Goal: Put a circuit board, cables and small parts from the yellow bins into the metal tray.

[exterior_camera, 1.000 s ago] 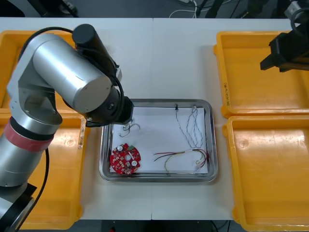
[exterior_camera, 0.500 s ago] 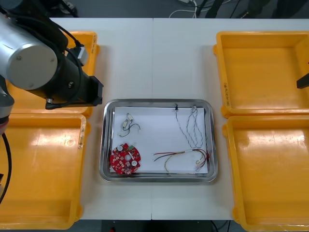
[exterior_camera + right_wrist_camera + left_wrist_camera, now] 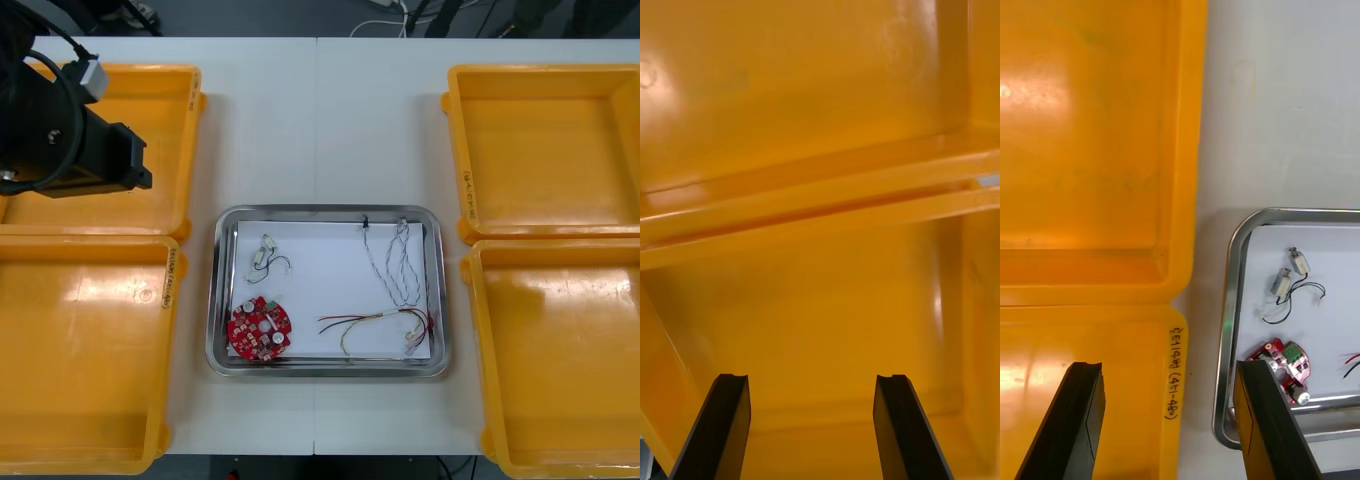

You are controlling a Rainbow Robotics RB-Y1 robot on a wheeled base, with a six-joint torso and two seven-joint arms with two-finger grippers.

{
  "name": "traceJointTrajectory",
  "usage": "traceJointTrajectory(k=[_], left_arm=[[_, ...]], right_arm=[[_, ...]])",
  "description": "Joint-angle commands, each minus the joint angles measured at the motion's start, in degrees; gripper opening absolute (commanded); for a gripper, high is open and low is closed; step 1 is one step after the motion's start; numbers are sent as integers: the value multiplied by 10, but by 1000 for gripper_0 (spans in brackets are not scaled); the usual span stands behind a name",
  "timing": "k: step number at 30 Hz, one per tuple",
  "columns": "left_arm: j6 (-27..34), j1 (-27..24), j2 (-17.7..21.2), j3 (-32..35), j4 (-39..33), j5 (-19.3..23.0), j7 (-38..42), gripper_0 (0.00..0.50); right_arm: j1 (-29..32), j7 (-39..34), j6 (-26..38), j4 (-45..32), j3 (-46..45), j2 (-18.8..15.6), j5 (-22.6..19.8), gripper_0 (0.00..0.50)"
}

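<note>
over the far bin on the left side, the left gripper hangs with its two fingers wide apart and nothing between them. the right gripper hangs over the right yellow bins. it is wide too and holds nothing. the left yellow bins look bare, and so do the right ones.

the metal tray sits in the middle of the table, between the bins. i think the filling is about done and the step now is to get the arms out of the way. to do that well, keep each gripper high above the bin walls. go slow near the tray so nothing in it gets bumped.

the round red circuit board lies flat in the tray's near left corner, bumpy side up. it is round, so it has no long way. the small metal parts lie a bit tilted just beyond it. the thin twisted cable runs long from the far rim toward the near side. the red and yellow cable lies crosswise, left to right.
</note>
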Motion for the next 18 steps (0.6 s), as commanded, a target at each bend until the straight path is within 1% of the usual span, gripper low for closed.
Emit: traceJointTrajectory(k=[1, 4, 7, 10, 17, 18], left_arm=[[4, 14, 47, 49, -21, 27, 23, 500], [4, 30, 54, 68, -22, 33, -1, 500], [4, 50, 57, 92, -23, 37, -27, 500], [4, 66, 59, 111, -23, 36, -49, 500], [4, 89, 59, 148, -23, 31, -105, 500], [4, 100, 59, 161, -23, 31, -122, 500]], right_arm=[[32, 39, 2, -24, -22, -20, 13, 477], [47, 42, 2, -41, -24, -10, 23, 477], [58, 45, 2, -64, -26, 13, 49, 475], [60, 46, 2, -73, -28, 36, 65, 478], [60, 52, -8, -73, -29, 60, 78, 477], [60, 56, -13, -73, -28, 68, 82, 476]])
